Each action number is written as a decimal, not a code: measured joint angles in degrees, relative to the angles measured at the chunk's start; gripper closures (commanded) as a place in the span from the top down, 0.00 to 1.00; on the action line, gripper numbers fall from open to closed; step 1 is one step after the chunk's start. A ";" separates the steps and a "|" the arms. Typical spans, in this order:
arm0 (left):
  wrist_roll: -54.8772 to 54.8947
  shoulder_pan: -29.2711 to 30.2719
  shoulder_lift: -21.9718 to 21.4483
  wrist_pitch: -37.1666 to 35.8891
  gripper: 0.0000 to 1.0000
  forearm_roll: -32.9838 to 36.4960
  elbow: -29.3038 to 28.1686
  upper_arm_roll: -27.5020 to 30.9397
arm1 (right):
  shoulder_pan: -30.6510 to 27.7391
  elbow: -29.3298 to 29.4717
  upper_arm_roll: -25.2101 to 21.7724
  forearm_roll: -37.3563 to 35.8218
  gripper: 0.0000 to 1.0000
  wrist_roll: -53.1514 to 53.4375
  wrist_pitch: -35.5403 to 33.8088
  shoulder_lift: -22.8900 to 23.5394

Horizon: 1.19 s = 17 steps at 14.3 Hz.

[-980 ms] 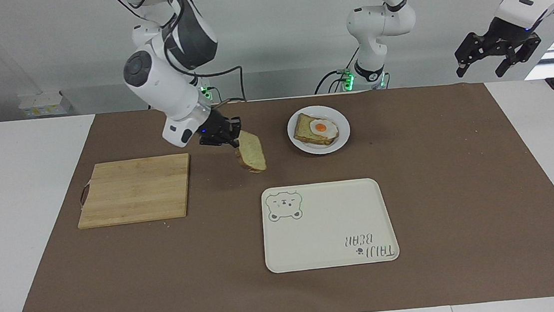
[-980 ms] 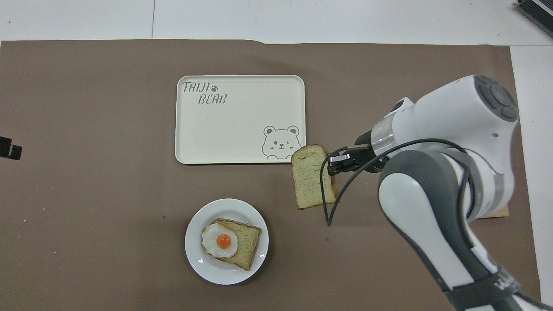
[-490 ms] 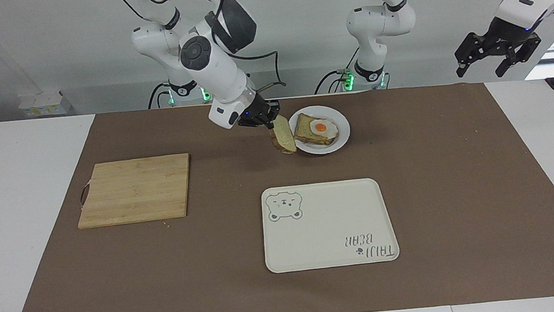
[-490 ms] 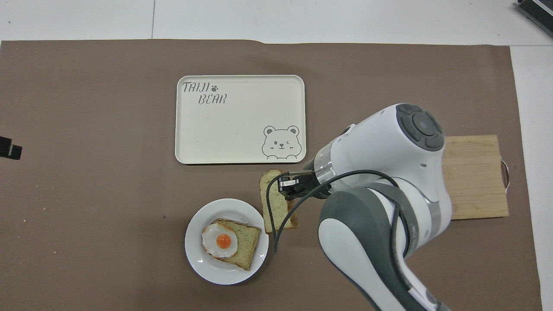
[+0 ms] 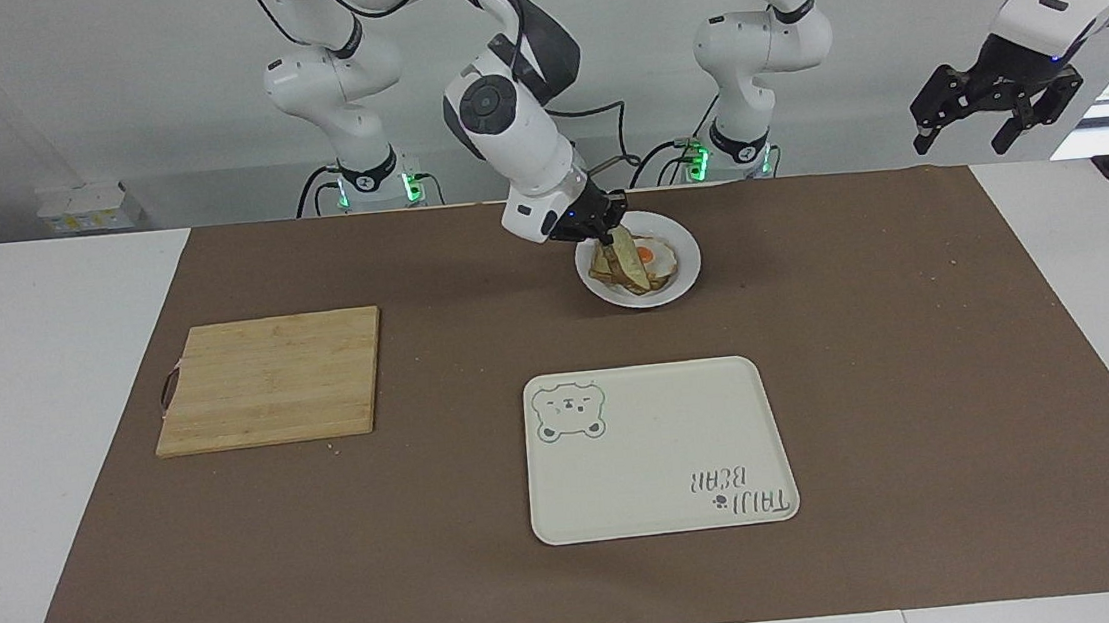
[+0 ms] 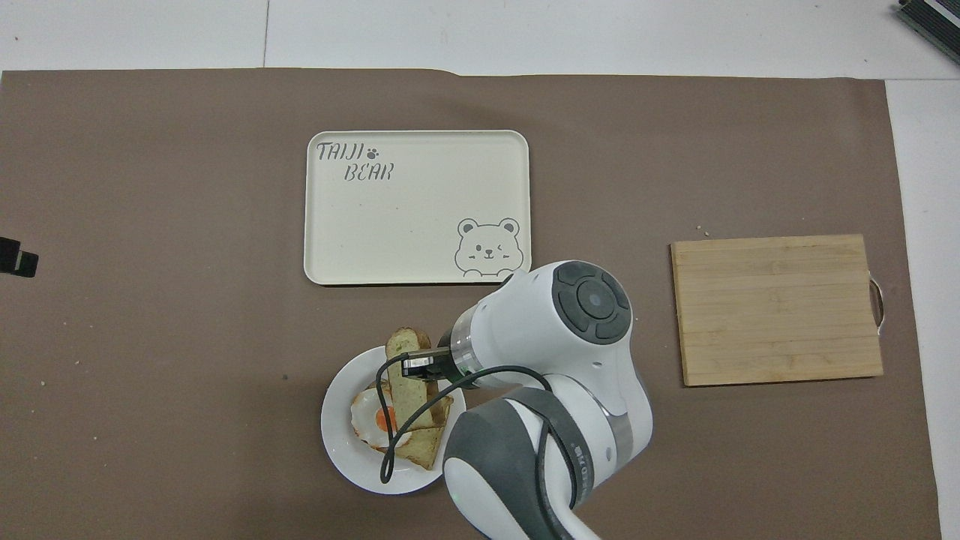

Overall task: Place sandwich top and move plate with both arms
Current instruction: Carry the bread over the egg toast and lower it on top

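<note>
In the facing view, your right gripper (image 5: 605, 230) is over the plate (image 5: 684, 275), and its fingers are clenched on the top edge of the sandwich top (image 5: 626, 257). The bread slice hangs on its edge, tilted, right over the toast with the fried egg (image 5: 652, 256). You cannot tell from here if its low end touches the toast. The plate sits on the brown mat (image 5: 921, 370) on the desk, close to the robots. The cream tray with the bear drawing (image 5: 657, 448) lies farther from the robots than the plate. The wooden cutting board (image 5: 269, 379) lies toward the right arm's end of the desk. Your left gripper (image 5: 997, 117) waits up in the air past the left arm's end of the mat, and its fingers are spread wide with nothing in them. In the overhead view, the right arm covers part of the plate (image 6: 341, 442). You see the right gripper (image 6: 409, 365) grasping the sandwich top (image 6: 403, 375), which stands over the plate's edge and the toast. A bit of the fried egg (image 6: 367, 418) peeks out beside it. The tray (image 6: 405, 225) is farther from the robots, and the cutting board (image 6: 776, 307) is well apart. Only a small dark bit of the left gripper (image 6: 16, 257) shows at the view's edge.
</note>
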 measured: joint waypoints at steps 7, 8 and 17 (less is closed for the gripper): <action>0.00 0.00 0.00 0.00 1.00 0.00 0.00 0.00 | 4.74 -2.24 -0.02 1.45 0.00 0.00 5.66 2.13; 0.00 0.00 0.00 0.00 1.00 0.00 0.00 0.00 | 4.94 -2.71 -0.02 1.45 0.00 -0.02 6.22 2.30; 0.00 0.00 0.00 0.00 1.00 0.00 0.00 0.00 | 4.92 -5.86 -0.33 1.45 1.00 -2.17 8.08 2.57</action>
